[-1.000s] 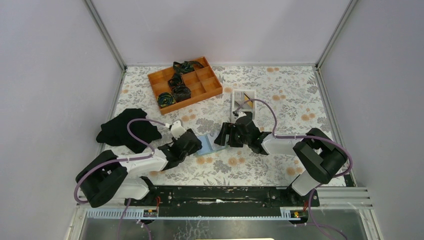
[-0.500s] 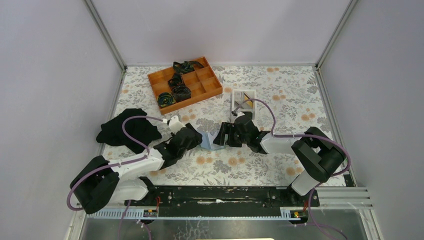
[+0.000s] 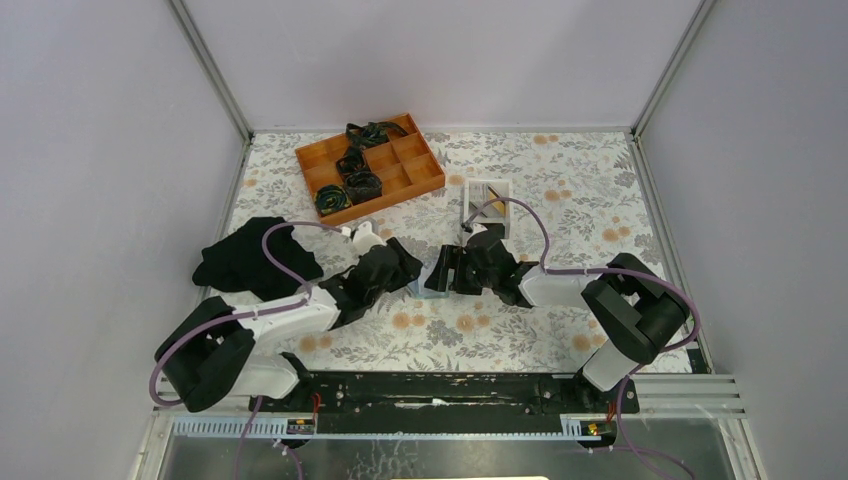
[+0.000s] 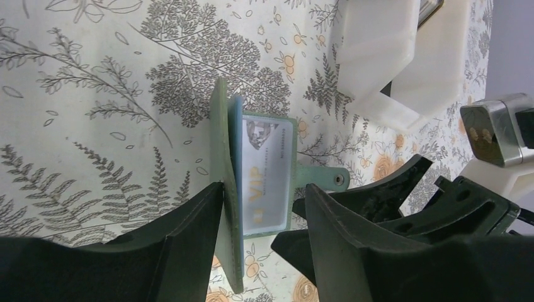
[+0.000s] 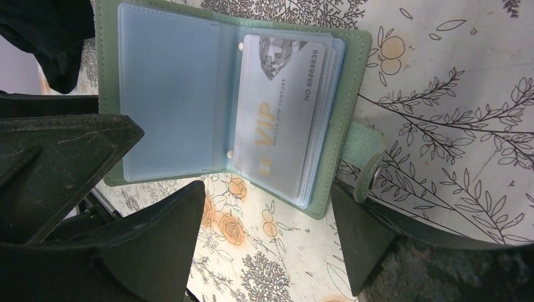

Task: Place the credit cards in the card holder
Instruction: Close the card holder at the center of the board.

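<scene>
The card holder lies open on the bench between the two tools, with a card in one of its sleeves. The left tool is at its left, the right tool at its right. Behind stands a tray; far left-behind, a compartment box.

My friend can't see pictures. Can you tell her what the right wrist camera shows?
A green card holder lies open on a flowery tablecloth, with a pale VIP card tucked in a clear sleeve. The right gripper frames it with dark fingers spread wide.
</scene>
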Motion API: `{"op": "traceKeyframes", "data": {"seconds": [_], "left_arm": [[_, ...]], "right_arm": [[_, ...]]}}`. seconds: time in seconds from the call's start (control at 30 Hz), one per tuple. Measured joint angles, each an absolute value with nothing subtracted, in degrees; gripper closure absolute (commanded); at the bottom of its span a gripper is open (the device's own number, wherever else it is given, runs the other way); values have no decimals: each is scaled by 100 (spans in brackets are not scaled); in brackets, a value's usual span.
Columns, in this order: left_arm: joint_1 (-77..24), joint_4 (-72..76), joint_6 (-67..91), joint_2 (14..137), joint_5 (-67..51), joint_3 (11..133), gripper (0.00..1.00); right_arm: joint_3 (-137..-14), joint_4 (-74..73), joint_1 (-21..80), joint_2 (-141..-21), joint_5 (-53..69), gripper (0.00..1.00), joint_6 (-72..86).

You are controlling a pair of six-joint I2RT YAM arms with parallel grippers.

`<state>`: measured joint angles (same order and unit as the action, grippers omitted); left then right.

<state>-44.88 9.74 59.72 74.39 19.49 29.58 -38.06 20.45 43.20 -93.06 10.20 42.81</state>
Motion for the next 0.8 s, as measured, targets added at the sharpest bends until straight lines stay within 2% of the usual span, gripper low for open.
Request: {"op": "traceKeyframes", "data": {"seconds": [0.8], "left_arm": [[-4488, 1428, 6112, 8106, 1490, 3332, 45]], "right_arm": [[-3363, 1874, 4355, -8785, 788, 21, 4362]]}}
